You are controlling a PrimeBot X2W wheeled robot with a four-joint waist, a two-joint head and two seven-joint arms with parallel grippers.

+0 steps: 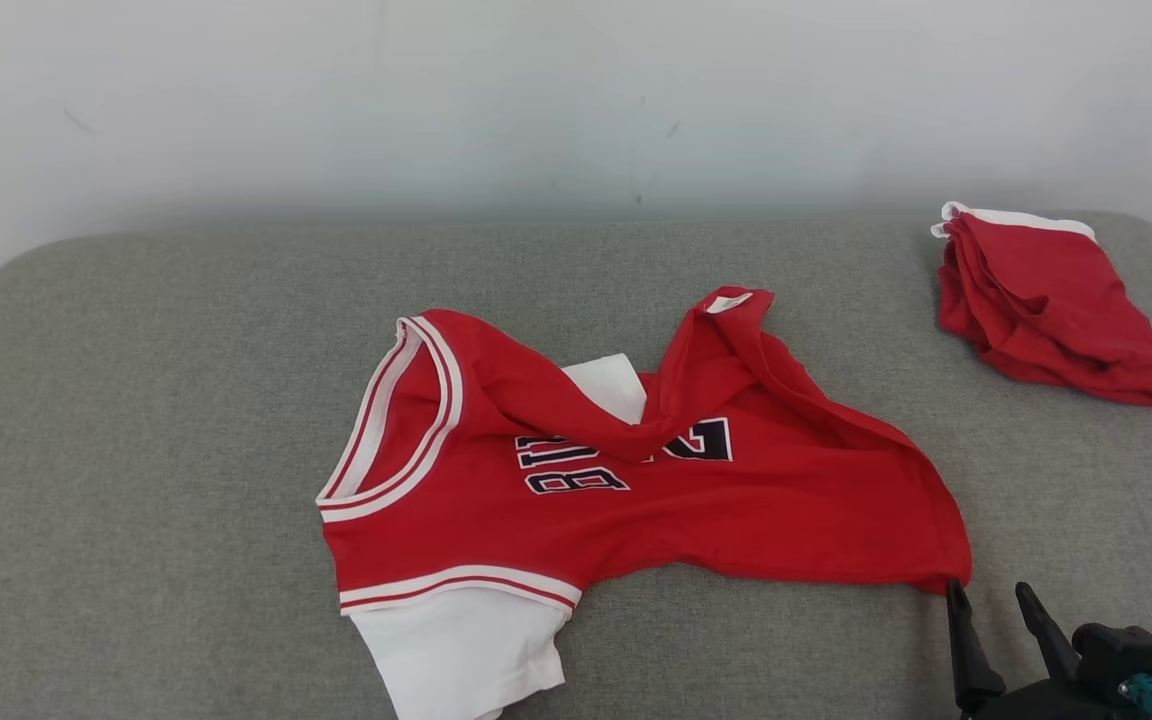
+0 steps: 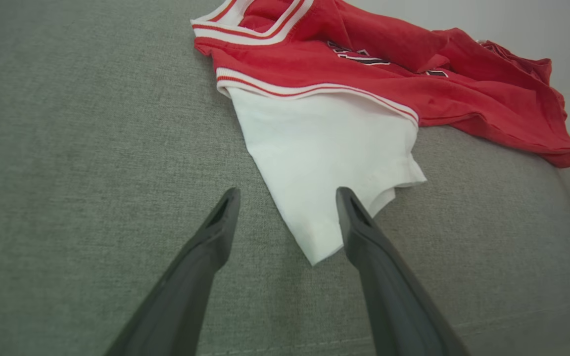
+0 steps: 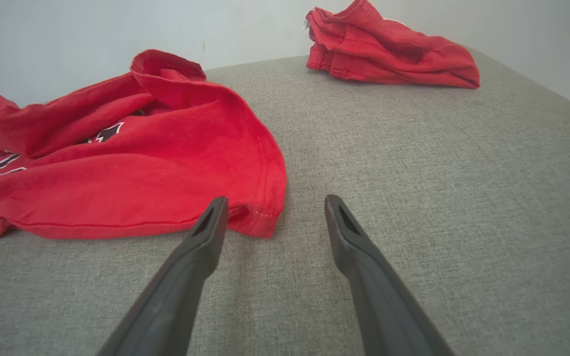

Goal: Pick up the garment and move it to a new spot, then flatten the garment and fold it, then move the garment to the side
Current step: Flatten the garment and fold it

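On the grey cushion [image 1: 136, 400], the left gripper [image 2: 286, 193] stands wide open and empty at the near left of the jersey [image 1: 636, 510], with the corner of its white sleeve [image 2: 324, 158] lying between the fingers. The jersey lies crumpled mid-cushion, red with striped trim. Its dark, white-edged lettering is partly under a fold and cannot be read. Just off its right hem corner, the right gripper [image 1: 986, 590] gapes wide, holding nothing. Well right of the jersey sits a folded red cloth [image 1: 1046, 300].

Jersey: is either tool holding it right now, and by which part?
Nothing is held. The left tool is open at the white sleeve of the jersey; the right tool is open beside its red hem corner.
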